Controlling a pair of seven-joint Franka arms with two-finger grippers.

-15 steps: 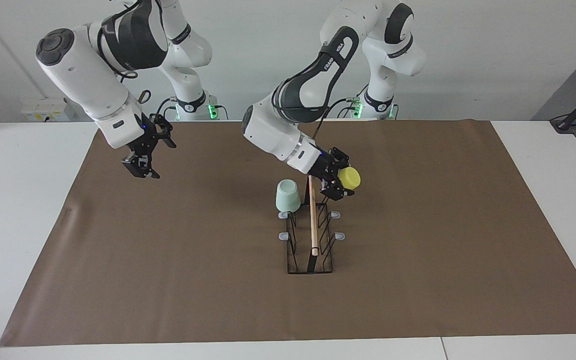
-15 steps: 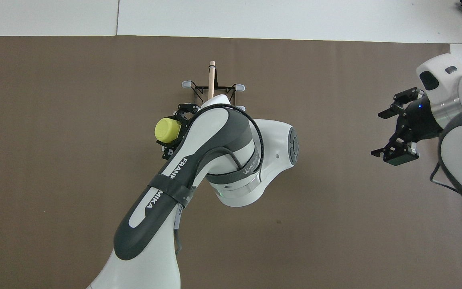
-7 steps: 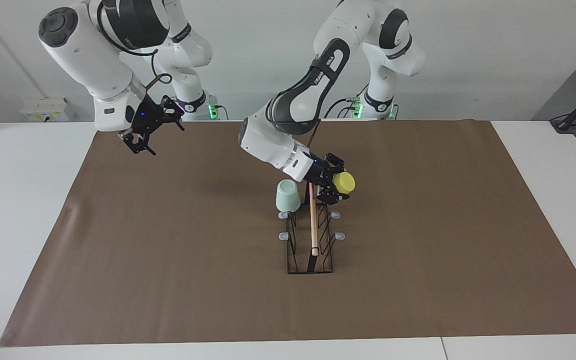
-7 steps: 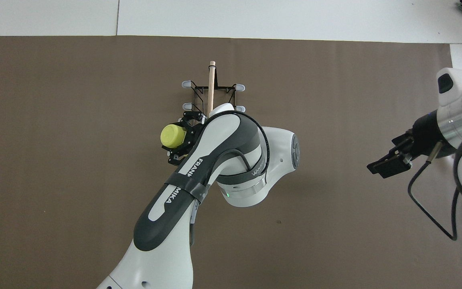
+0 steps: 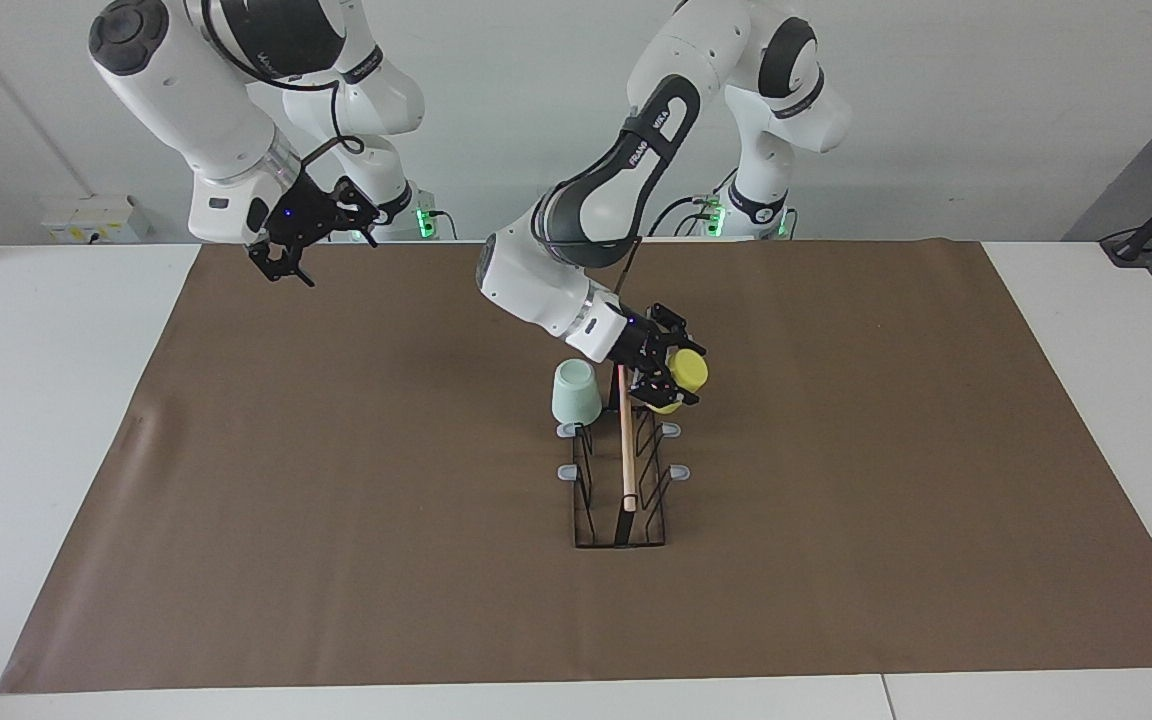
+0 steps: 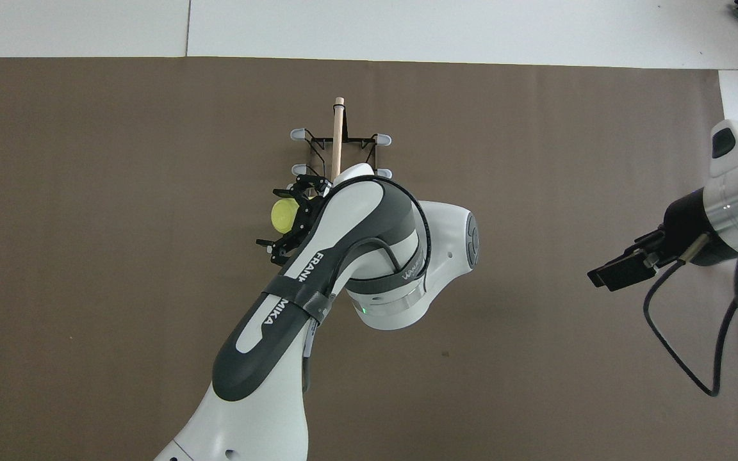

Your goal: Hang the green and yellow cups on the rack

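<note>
My left gripper [image 5: 674, 373] spreads wide around the yellow cup [image 5: 688, 371] at the rack [image 5: 622, 470] (green cup [image 5: 575, 391] hangs alongside); my right gripper [image 5: 281, 262] waits open.

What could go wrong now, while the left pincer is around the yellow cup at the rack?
1. The left pincer looks spread around the yellow cup, so pulling back could drag the cup off the rack.
2. The green cup hangs close to that arm's wrist, which might knock it.
The right pincer waits far from the rack.
</note>
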